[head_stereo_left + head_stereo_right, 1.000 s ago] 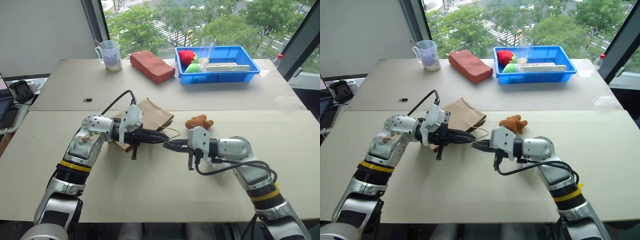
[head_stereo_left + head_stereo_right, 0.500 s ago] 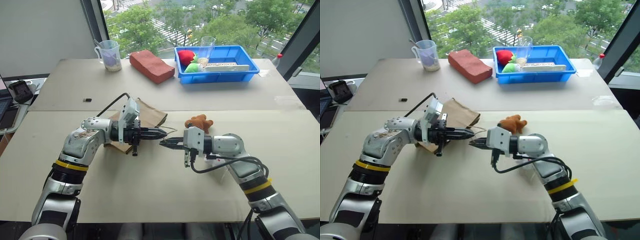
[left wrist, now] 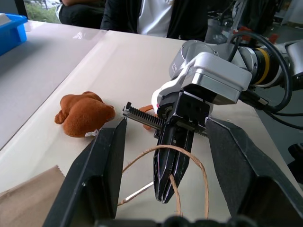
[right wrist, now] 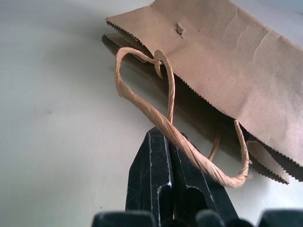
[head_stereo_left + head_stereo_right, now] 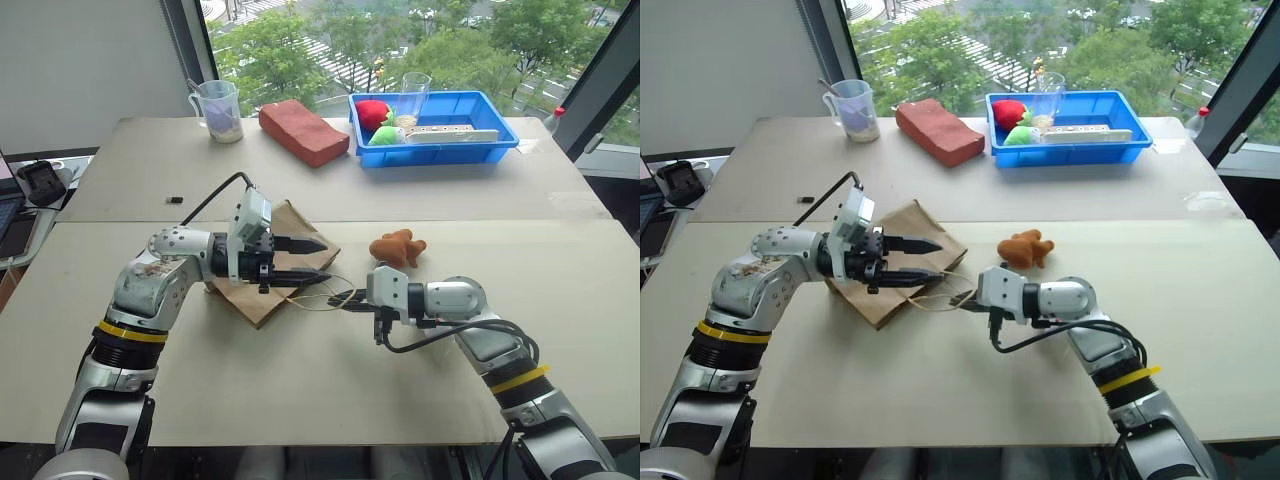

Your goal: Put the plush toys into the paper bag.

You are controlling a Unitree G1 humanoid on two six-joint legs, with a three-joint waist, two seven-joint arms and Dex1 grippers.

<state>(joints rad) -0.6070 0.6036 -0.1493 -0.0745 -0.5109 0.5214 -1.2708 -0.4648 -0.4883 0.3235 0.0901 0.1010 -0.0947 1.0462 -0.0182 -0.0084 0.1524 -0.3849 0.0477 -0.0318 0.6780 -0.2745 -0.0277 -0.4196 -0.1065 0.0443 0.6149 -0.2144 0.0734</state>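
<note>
The tan paper bag (image 5: 258,296) lies flat on the table, mouth toward my right arm, with its cord handles (image 4: 142,101) looped out in front. My left gripper (image 5: 326,260) hovers just over the bag's mouth, open, nothing between its fingers (image 3: 102,175). My right gripper (image 5: 346,299) is low at the table, pointing at the bag, shut on a handle cord, with the other loop draped across its fingertips (image 4: 156,156). An orange-brown plush toy (image 5: 398,247) lies on the table just behind the right gripper, untouched.
At the back stand a blue tray (image 5: 500,141) with red (image 5: 374,113) and green (image 5: 385,135) soft toys, a reddish-brown block (image 5: 303,131), a measuring cup (image 5: 222,110) and a clear glass (image 5: 416,93). A person (image 3: 147,16) sits beyond the table.
My left gripper has opened and let go of the handle cord it was pinching. My right gripper has sunk toward the table, still shut. The bag's handle loops now lie slack.
</note>
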